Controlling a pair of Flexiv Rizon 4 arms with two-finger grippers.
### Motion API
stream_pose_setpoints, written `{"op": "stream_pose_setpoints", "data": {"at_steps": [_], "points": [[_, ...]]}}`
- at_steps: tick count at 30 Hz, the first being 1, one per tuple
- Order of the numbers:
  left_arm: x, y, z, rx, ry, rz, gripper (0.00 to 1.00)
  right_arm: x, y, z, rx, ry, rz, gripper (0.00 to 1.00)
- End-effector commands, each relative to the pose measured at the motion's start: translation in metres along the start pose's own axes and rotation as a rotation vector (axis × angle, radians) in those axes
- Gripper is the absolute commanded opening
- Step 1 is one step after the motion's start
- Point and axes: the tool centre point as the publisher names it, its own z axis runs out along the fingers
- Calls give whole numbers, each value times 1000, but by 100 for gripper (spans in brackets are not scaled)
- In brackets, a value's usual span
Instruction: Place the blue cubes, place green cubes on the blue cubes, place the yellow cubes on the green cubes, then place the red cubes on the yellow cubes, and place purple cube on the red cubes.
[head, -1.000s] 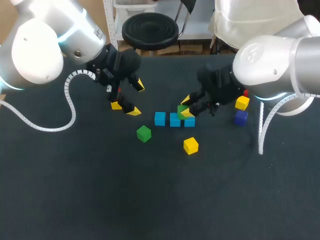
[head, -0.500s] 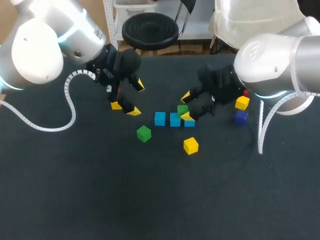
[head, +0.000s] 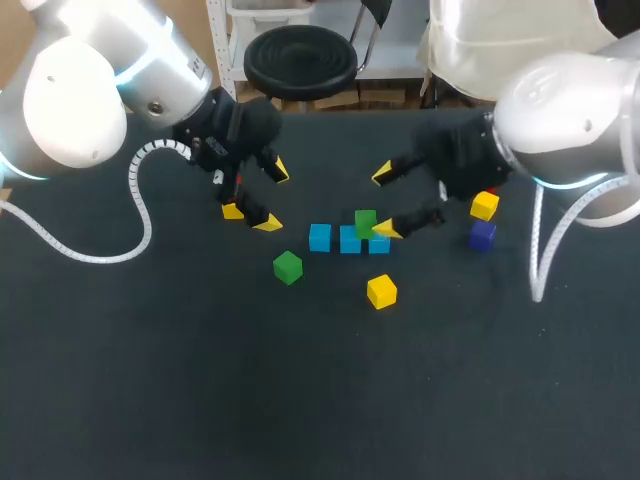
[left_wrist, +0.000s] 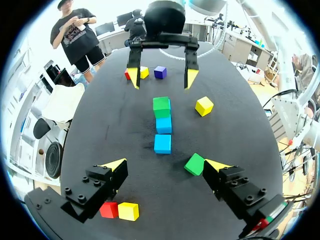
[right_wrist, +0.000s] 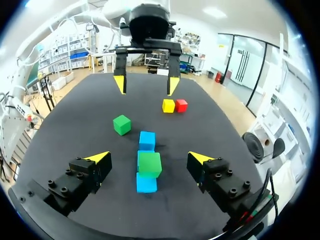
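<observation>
Dark tabletop (head: 200, 380) seen from above: our left gripper (head: 272, 197) hangs wide open, holding nothing. Our right gripper (head: 385, 202) is spread wide near a green cube (head: 365, 222) resting on the blue cubes (head: 349, 240).

Left wrist: a loose green cube (left_wrist: 195, 164) lies just beside one finger.

Right wrist: the stacked green cube sits between our open fingers (right_wrist: 90, 170), apart from both.

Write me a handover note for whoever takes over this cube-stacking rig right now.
Left gripper open, empty, near one red cube and one yellow cube.
Right gripper open, empty, clear of the stacked green cube.
Blue cubes: three in a row, stacked green cube on top.
Loose green cube and loose yellow cube lie beside the row.
Another yellow cube, another red cube and the purple cube sit by the right arm.
Done: blue row, one green. Left: second green, yellows, reds, purple.
</observation>
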Motion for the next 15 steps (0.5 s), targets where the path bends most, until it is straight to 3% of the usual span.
{"op": "stream_pose_setpoints", "data": {"at_steps": [1, 10, 15], "points": [[1, 0, 0, 0, -4, 4, 100, -6, 8, -22, 0, 28, -13, 100], [1, 0, 0, 0, -4, 4, 100, -5, 11, -38, -59, 54, -50, 100], [1, 0, 0, 0, -4, 4, 100, 1, 16, -48, -108, 27, -82, 100]]}}
